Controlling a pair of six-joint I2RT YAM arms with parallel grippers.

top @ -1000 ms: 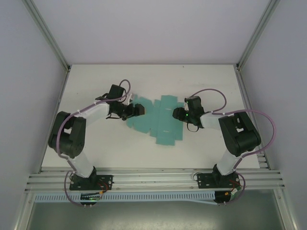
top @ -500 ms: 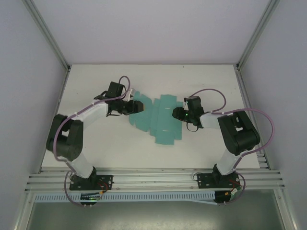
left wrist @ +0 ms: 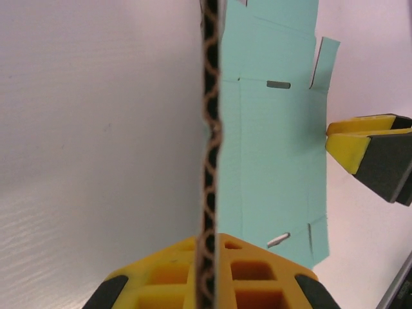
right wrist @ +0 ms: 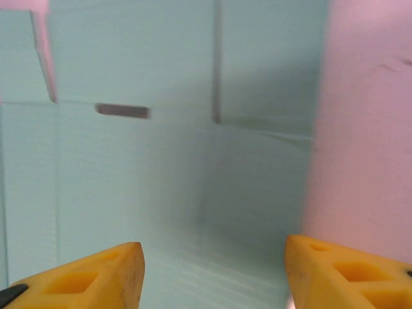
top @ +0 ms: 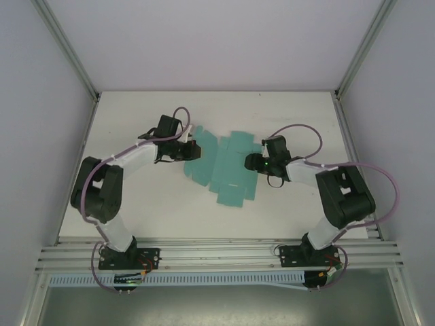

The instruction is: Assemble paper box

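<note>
Early fold step: left gripper (top: 196, 151) clamped shut, apparently pinching flat paper box (top: 224, 173) edge; right gripper (top: 251, 163) jaws wide. Next: lift flap.

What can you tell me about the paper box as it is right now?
The paper box is an unassembled teal die-cut sheet of thin corrugated cardboard with flaps, creases and small slots. It lies mostly flat in the middle of the table. The left tool is shut on its left edge, which shows edge-on between the fingers in the left wrist view. The open right tool sits at its right edge; whether it touches the cardboard cannot be told.
</note>
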